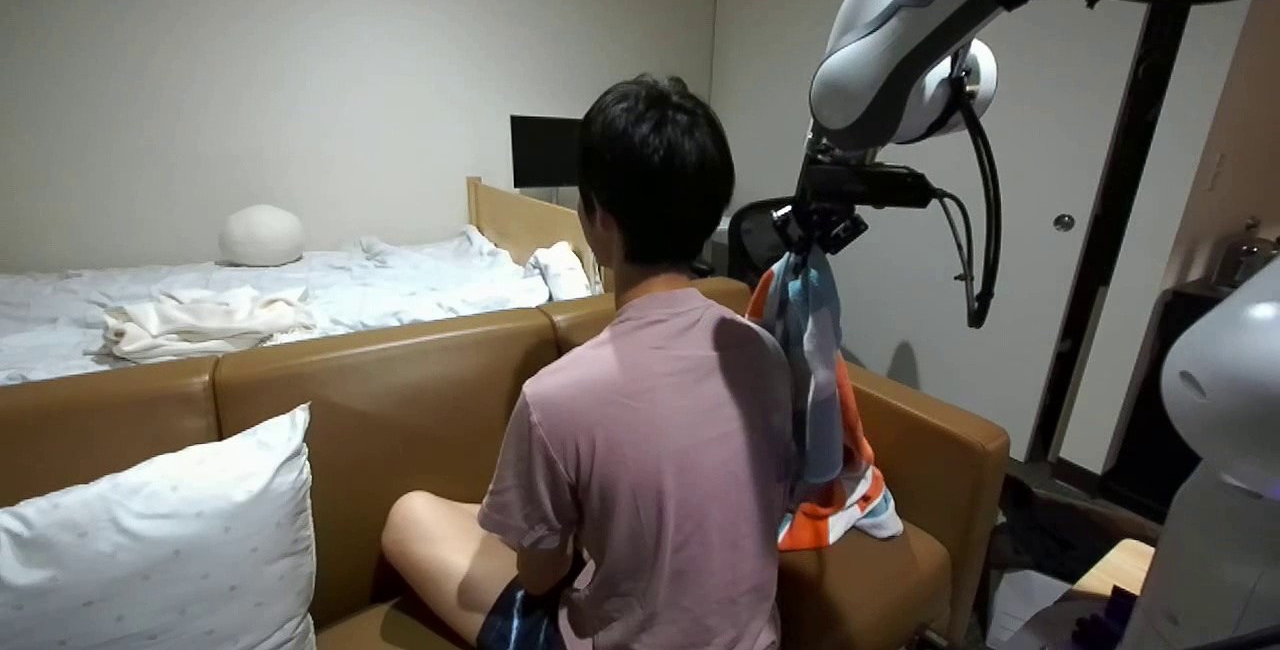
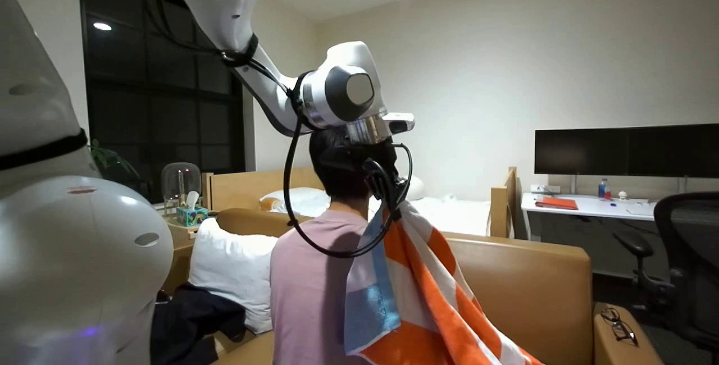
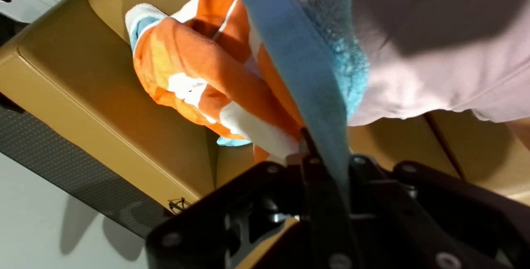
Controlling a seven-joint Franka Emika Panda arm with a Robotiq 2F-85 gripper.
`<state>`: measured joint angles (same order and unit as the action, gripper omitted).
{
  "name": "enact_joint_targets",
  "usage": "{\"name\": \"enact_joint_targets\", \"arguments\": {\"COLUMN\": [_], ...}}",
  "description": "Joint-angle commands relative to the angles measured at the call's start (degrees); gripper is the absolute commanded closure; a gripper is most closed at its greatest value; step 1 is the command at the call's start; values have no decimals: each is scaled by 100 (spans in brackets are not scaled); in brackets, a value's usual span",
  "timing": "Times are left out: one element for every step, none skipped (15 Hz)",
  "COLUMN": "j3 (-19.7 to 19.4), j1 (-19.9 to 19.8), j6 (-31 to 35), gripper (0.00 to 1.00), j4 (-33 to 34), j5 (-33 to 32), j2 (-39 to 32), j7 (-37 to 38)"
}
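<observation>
Wrist view; towel (image 3: 248, 89) in gripper (image 3: 330, 157).

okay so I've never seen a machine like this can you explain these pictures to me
The white machine is a robot arm. At its end are black jaws, shut on a striped towel that hangs from them. Two pictures are taken from outside the robot, both looking at the back of a person sitting on a brown couch. The third is taken from the arm's wrist, looking past the jaws at the towel. The towel's lower end rests on the couch beside the person. A white pillow is on the couch too, and glasses lie on the armrest.
</observation>
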<state>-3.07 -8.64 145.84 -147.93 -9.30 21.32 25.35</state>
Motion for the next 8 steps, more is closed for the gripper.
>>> {"name": "enact_joint_targets", "arguments": {"j3": [412, 549, 693, 822, 987, 1180, 1325, 1467], "j1": [-206, -201, -171, -135, -104, -58, 21, 83], "j6": [-521, -606, -655, -692, -719, -791, -869, -907], "gripper": [98, 98, 98, 98, 98, 98, 98, 98], "j4": [20, 101, 173, 234, 292, 391, 482, 559], "j5": [-93, -111, -120, -130, -160, -203, -189, -199], "j2": [425, 361, 267, 168, 36, -161, -352, -541], "j7": [127, 212, 282, 332, 448, 580, 659, 787]}}
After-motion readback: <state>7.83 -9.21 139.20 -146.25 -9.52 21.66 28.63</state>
